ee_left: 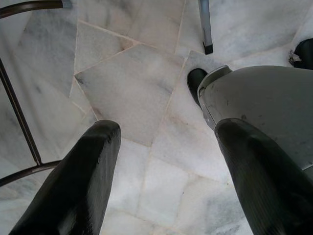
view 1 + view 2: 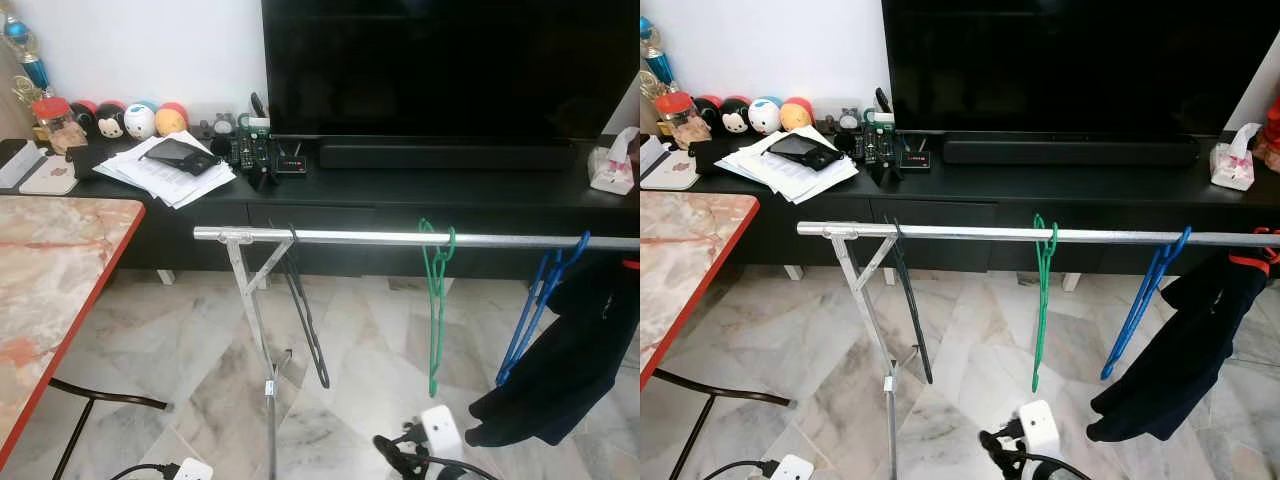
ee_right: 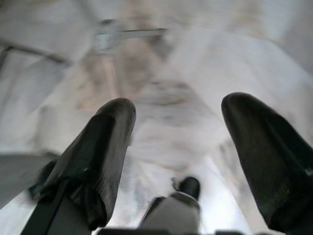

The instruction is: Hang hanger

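Here you see the black [image 2: 911, 320], green [image 2: 1041, 300] and blue plastic hangers [image 2: 1137, 305] on the silver metal rail [image 2: 970, 232]; your left hand [image 1: 166, 181] and right hand [image 3: 178, 161] hang spread above the marble floor [image 1: 132, 88].

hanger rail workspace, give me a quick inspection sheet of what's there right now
surface: pale marble floor; metal rail runs across in front of a black tv bench.
job's things: black hanger, green hanger and blue hanger hang on the rail, spaced apart; dark garment hangs at the rail's right end.
clutter: papers, remotes, round toys, tissue box on the bench.
grippers: left gripper and right gripper open, empty, pointing at the floor.
cables: black cable on each gripper.
surroundings: marble-top table on the left, tv.
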